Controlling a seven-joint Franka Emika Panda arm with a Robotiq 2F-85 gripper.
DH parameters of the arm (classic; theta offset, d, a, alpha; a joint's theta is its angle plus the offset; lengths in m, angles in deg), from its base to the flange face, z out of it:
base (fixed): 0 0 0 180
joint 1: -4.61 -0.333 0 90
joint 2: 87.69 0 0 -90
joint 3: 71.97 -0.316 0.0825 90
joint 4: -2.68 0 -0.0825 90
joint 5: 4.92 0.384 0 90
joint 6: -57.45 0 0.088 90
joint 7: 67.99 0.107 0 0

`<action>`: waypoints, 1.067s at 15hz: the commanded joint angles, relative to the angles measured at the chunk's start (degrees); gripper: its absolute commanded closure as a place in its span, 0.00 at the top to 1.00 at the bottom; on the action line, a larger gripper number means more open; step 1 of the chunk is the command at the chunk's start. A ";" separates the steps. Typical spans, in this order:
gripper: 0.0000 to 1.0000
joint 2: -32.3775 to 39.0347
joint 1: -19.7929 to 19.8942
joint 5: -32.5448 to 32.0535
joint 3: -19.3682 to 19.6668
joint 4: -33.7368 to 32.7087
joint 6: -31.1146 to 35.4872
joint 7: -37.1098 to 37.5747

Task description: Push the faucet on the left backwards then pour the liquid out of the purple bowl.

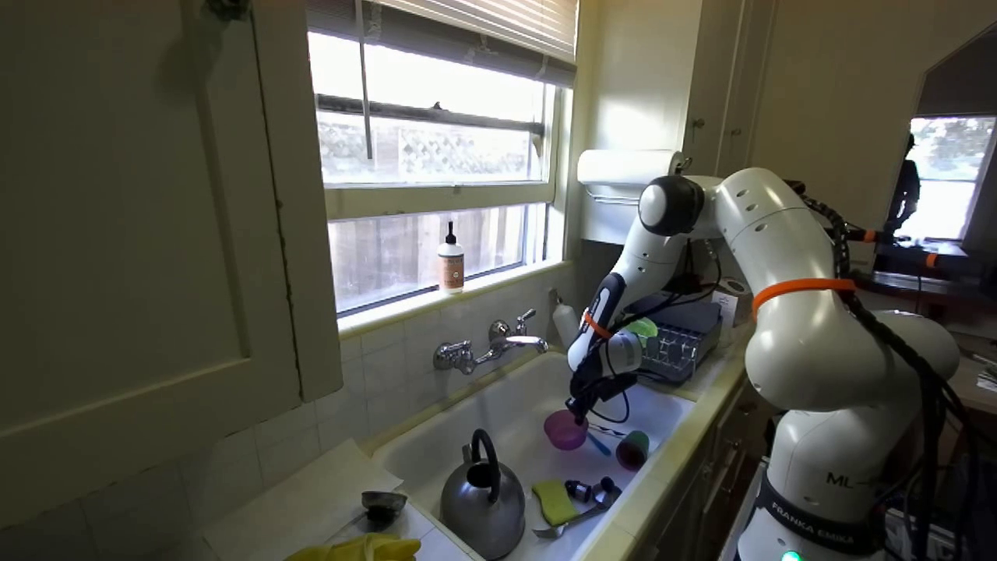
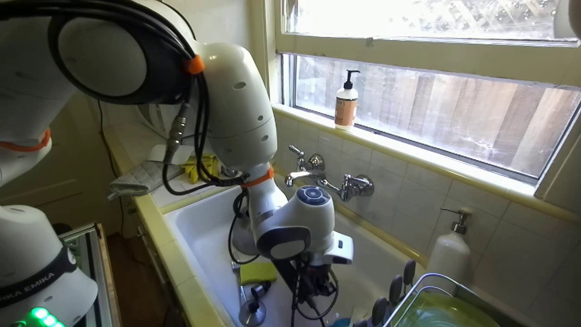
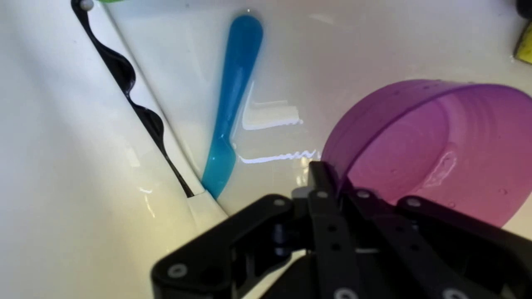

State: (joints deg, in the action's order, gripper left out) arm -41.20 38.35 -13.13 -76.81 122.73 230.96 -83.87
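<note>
Gripper (image 3: 337,187) pinches rim of purple bowl (image 3: 436,153) in kitchen sink (image 1: 498,405)

Black jaws, drawn together with only the thin wall between them, grasp the edge of the bowl, one outside it and one inside. Only the wrist view looks into the bowl, where droplet-like spots dot the pink inner surface and the mouth is seen at a slant; whether it touches the sink floor cannot be told. A blue utensil (image 3: 232,104) and a black-and-white handle (image 3: 124,74) lie near it.

In an exterior view, a grey kettle (image 1: 484,506) stands in plain sight in the sink, well apart from the bowl, with a green cup (image 1: 635,446) near the bowl. In an exterior view where the robot arm (image 2: 245,109) fills the foreground, the bowl is out of sight and the kettle largely hidden, but a grey cloth (image 2: 140,179) shows on the worktop (image 2: 177,259).

From its base, the arm climbs to a high bend, reaches over the worktop's edge and slopes down into the sink, wrist low, gripper pointing downward. The faucet (image 1: 518,343), visible in both exterior views, is fixed to the tiled wall (image 1: 385,358) below the window (image 1: 428,140), its spout over the sink; in an exterior view a gap shows between spout and arm.
</note>
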 commanded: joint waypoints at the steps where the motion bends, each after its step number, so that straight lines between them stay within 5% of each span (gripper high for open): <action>1: 0.01 3.07 1.50 1.59 -0.93 -2.68 -0.03 -1.95; 2: 0.04 3.35 1.59 1.59 -0.96 -2.96 -0.20 -1.86; 3: 0.29 3.71 1.57 1.56 -0.85 -3.23 -0.05 -1.73; 6: 0.40 4.08 1.67 1.48 -0.78 -3.76 -0.32 -1.65; 13: 0.95 1.96 2.94 1.85 -2.49 -2.59 -3.12 -1.93; 16: 1.00 -0.33 3.01 2.06 -3.02 -1.26 -5.99 -2.11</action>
State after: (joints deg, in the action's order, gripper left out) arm -38.61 40.38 -12.98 -78.55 119.71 229.33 -83.96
